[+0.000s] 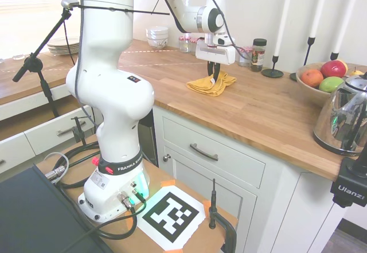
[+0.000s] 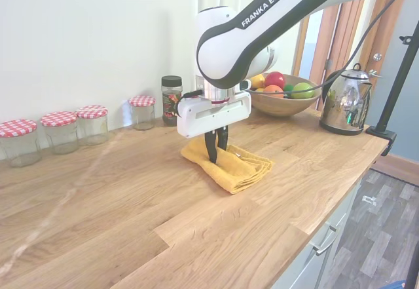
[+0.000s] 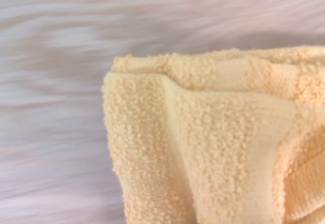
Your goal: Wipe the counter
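A long honey-brown butcher-block bench (image 1: 258,109) runs over white cabinets. On it lies a folded yellow terry cloth (image 1: 212,84), roughly midway between the wall and the front edge.

The first exterior view shows the white arm reaching over the bench, with a stack of white bowls (image 1: 157,37) far along it and a fruit bowl (image 1: 315,89) and a shiny metal kettle (image 1: 344,118) towards the near end. The second exterior view, from the opposite side, shows instead a row of glass jars with red-checked lids (image 2: 62,130) along the wall, and a wide stretch of bare wood between those jars and the cloth.

The gripper (image 2: 217,150) points straight down into the cloth. Its dark fingers (image 2: 211,146) stand close together and appear to pinch a fold of the fabric, though the exact contact is hard to make out.

The wrist view shows only a corner of the cloth's looped pile against blurred wood.

Open wood surrounds the cloth on all sides; the front edge lies near, the spice jar (image 2: 171,99) and fruit bowl stand behind it.
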Tool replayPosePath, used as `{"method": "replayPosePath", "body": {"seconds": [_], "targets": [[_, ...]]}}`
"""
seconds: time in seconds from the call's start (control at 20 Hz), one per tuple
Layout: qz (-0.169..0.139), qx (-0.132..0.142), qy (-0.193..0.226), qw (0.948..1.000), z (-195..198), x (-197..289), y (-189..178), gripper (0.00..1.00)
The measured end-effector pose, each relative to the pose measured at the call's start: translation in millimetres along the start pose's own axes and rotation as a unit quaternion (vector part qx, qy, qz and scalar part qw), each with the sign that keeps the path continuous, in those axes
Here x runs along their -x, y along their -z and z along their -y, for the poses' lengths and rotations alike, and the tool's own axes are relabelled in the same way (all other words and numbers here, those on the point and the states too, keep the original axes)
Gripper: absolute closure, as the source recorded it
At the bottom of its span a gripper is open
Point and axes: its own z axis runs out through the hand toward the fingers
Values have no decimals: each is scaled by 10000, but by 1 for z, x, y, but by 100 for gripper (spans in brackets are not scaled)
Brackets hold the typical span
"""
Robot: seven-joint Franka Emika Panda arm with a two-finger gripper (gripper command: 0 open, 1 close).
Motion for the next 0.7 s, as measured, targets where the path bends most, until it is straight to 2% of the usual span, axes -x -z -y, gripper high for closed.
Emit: {"method": "replayPosePath", "body": {"seconds": [0.4,0.7], "targets": [[-121,-73,159,9998,56,75,6,100],[-117,-97,258,9996,105,110,11,100]]}}
